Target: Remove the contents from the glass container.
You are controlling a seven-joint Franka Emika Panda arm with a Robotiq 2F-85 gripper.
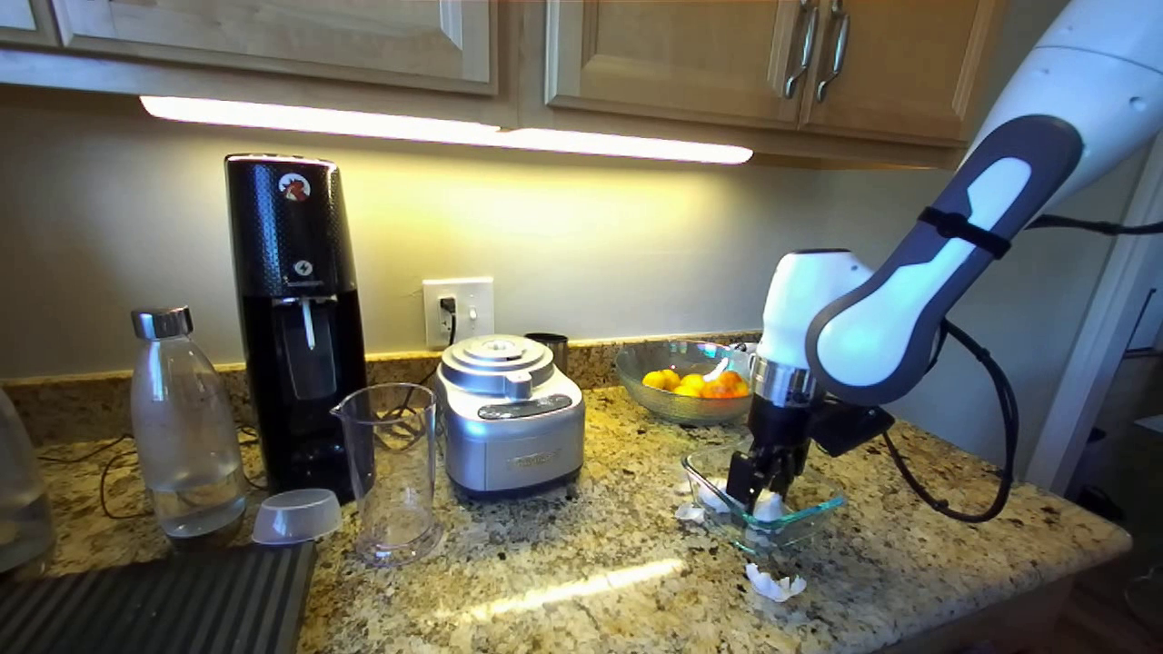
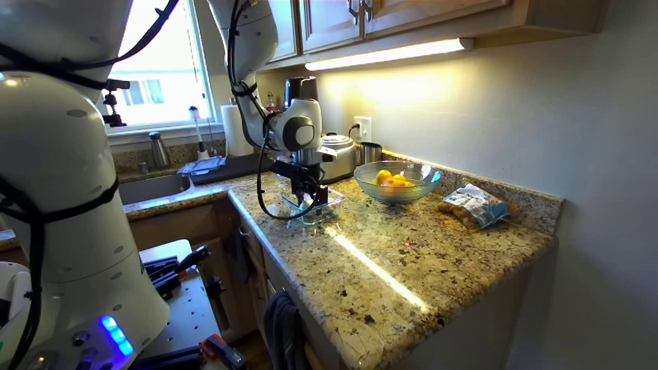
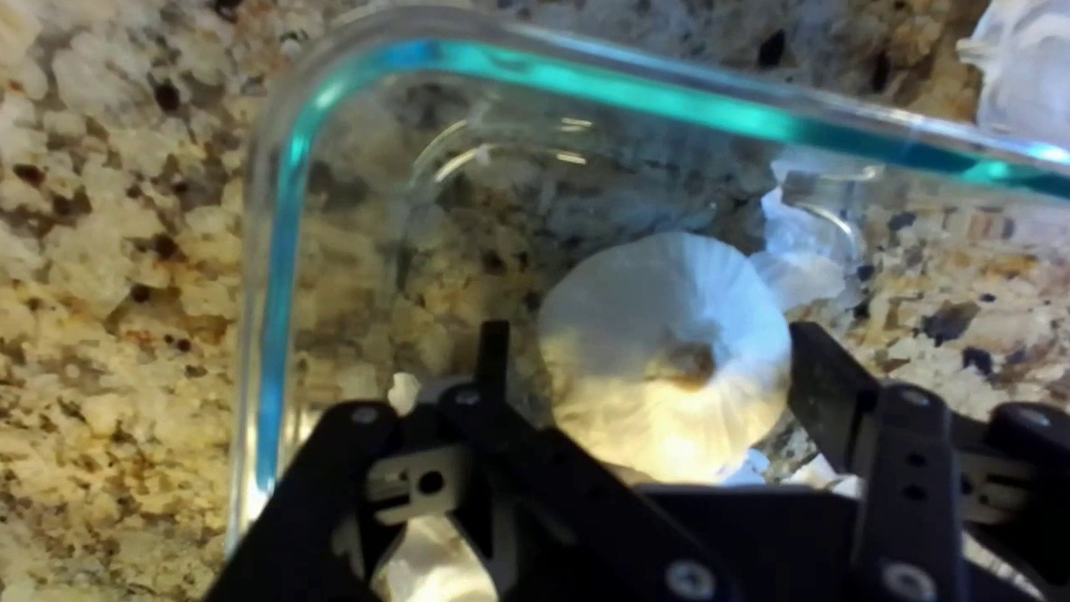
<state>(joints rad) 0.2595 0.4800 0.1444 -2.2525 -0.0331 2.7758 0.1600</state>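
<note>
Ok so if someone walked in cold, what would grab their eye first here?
Probably the big white robot arm, angled down from above so its open hand straddles a round white piece in the clear glass dish on the countertop. Next, the glowing strip light under the cabinets, and the orange and yellow fruit in the glass bowl by the wall.

Note lightning-bolt sign (image 1: 303,268) on black machine (image 1: 265,363), with round red-figured badge (image 1: 294,187) above. Treat lettering (image 1: 534,460) on silver appliance (image 1: 511,429) and print (image 2: 470,197) on bag (image 2: 477,207) as illegible.
</note>
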